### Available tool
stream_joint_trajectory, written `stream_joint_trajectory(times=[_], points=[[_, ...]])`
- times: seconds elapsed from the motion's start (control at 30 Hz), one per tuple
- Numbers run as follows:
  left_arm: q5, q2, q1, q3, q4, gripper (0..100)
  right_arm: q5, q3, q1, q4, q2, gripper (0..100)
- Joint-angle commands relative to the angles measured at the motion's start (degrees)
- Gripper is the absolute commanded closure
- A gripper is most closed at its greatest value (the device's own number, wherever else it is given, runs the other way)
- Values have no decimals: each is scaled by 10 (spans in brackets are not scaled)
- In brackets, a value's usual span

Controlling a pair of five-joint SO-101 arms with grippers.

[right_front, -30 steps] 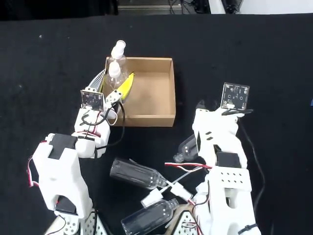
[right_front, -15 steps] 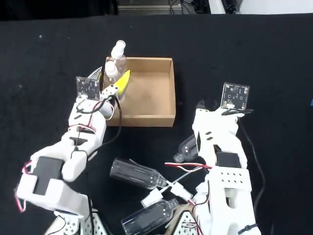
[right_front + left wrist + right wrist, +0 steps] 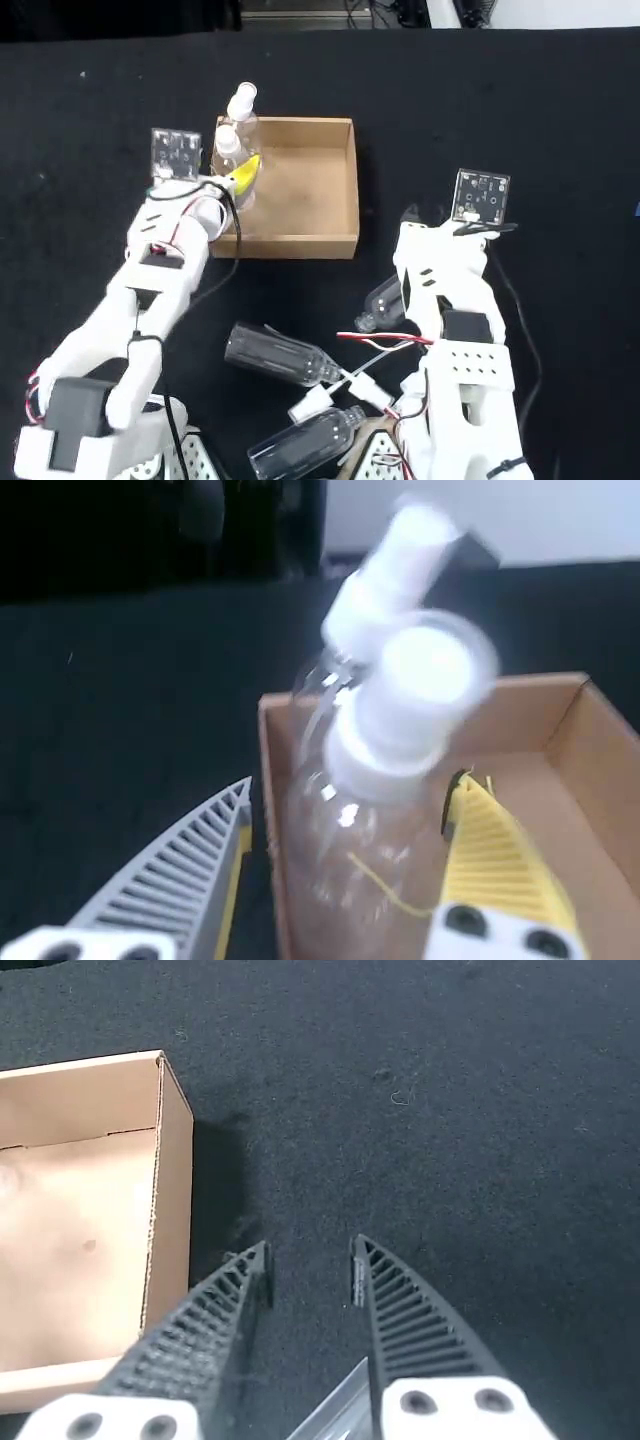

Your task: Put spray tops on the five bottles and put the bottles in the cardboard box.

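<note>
My left gripper [image 3: 352, 782] at the cardboard box's [image 3: 300, 245] far-left corner, fingers spread wide, yellow one inside the wall, grey one outside, spray-topped bottle [image 3: 370, 830] upright between them in that corner, my right gripper [image 3: 310, 1247] over the table [image 3: 520, 120] beside the box's right wall, fingers parted.

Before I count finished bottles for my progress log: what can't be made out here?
High view: the lying bottle beside the right arm is mostly covered by it; spray top or none, unclear.
High view: the base of the rear bottle is hidden behind the front bottle, so inside the cardboard box or behind it, unclear.
Left wrist view: both are blurred.
</note>
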Motion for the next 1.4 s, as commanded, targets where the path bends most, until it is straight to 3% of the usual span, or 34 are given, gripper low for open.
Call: stream_joint_trajectory(times=[0.0, 0.3, 0.93, 1.2, 1.37], points=[[3, -51, -20, -75, 163, 715, 7, -5, 15, -19, 0, 878], [3, -69, -11, -145, 324, 715, 7, -5, 14, -19, 1, 878], [3, -69, 2, -174, 346, 711, 7, -4, 14, -19, 2, 878], [3, -64, -3, -303, 583, 713, 7, -4, 14, -19, 2, 878], [2, -62, 0, -338, 653, 714, 7, -4, 14, -19, 2, 878]])
